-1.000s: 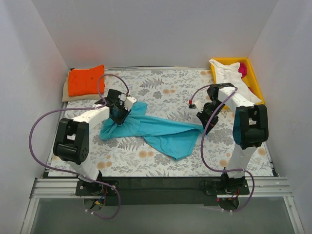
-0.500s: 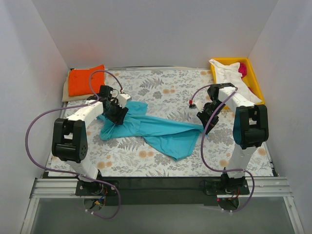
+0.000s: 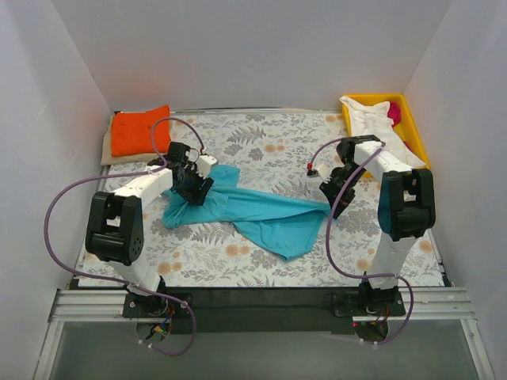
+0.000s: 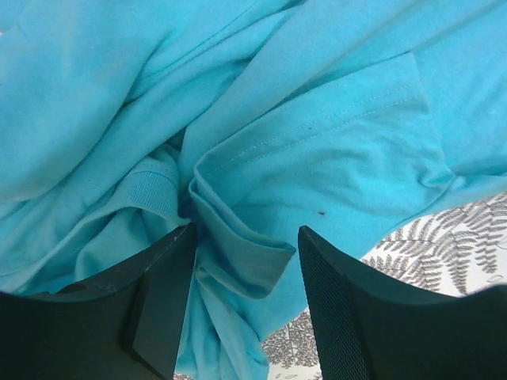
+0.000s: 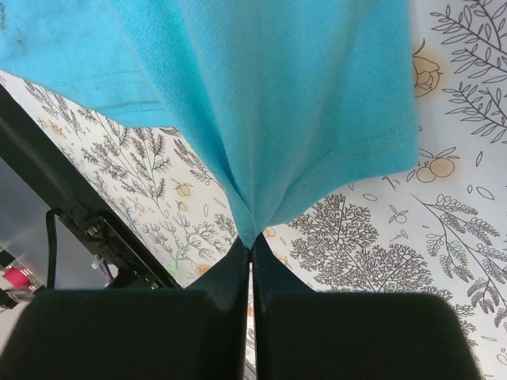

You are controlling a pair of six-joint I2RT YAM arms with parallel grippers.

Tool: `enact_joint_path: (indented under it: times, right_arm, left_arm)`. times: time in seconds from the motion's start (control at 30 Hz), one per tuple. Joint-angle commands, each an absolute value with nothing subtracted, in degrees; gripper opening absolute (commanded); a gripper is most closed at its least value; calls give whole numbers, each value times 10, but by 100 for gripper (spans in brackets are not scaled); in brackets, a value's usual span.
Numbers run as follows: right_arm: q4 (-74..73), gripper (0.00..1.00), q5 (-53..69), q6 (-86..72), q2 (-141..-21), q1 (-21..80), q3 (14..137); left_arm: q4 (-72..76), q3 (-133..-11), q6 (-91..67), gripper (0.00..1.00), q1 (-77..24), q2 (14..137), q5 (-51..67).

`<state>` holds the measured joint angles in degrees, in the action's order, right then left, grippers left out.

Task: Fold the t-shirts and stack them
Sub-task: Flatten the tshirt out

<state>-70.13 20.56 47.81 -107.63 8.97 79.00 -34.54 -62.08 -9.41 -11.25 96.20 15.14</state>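
Left claw [image 4: 245,234] widened over teal t-shirt [image 3: 269,214], floral tablecloth [image 3: 261,144], white walls [image 3: 253,55]

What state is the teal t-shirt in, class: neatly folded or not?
Not folded: the teal t-shirt lies stretched and rumpled across the floral cloth, bunched at one end.

The white t-shirt [image 3: 366,119] hides most of the magenta t-shirt [image 3: 394,112] in the tray [image 3: 414,128].
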Motion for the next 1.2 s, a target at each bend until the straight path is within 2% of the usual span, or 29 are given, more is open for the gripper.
enact_joint_path:
  times: [0.0, 0.33, 0.5, 0.7, 0.83, 0.87, 0.97, 1.17]
  right_arm:
    - [-710, 1, 208, 493, -1082, 86, 806]
    - [-711, 1, 209, 493, -1082, 86, 806]
    - [-711, 1, 208, 493, -1082, 85, 807]
    - [-710, 1, 207, 493, -1079, 85, 804]
    - [-711, 1, 206, 494, -1078, 85, 804]
    - [-710, 1, 205, 494, -1078, 84, 805]
    - [-711, 1, 200, 493, -1075, 81, 815]
    - [-712, 1, 178, 487, -1071, 67, 891]
  left_arm:
    - [-302, -615, -105, 51, -116, 924, 106]
    - [-273, -593, -96, 50, -141, 880, 41]
    - [-287, -597, -93, 43, -142, 893, 47]
    - [-300, -602, -96, 39, -143, 916, 40]
    - [-300, -607, -105, 29, -142, 919, 33]
    - [-300, -613, -106, 17, -142, 916, 33]
    - [-295, -641, -118, 0, -134, 893, 39]
    - [-342, -773, -151, 0, -57, 886, 131]
